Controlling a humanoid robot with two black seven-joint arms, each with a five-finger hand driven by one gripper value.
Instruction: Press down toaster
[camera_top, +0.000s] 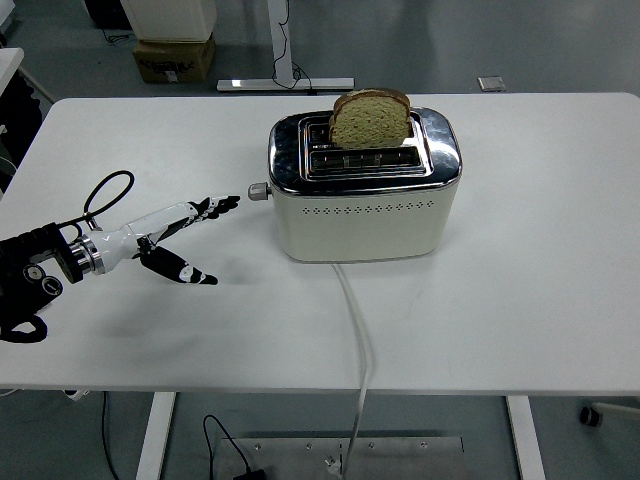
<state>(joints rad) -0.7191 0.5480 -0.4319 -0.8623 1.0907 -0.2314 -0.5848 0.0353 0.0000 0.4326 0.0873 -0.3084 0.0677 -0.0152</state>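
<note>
The left hand (180, 235) — fingers spread, holding nothing — lies just left of the toaster (364, 185) at mid-table, its fingertips pointing at, but apart from, the raised lever (258, 192) — 1 bread slice (370, 118) stands up.

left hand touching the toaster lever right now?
Apart. Head view shows bare white table between the left hand's fingertips and the toaster lever.

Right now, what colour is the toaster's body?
Cream, with a shiny chrome top; the head view shows the toaster clearly.
</note>
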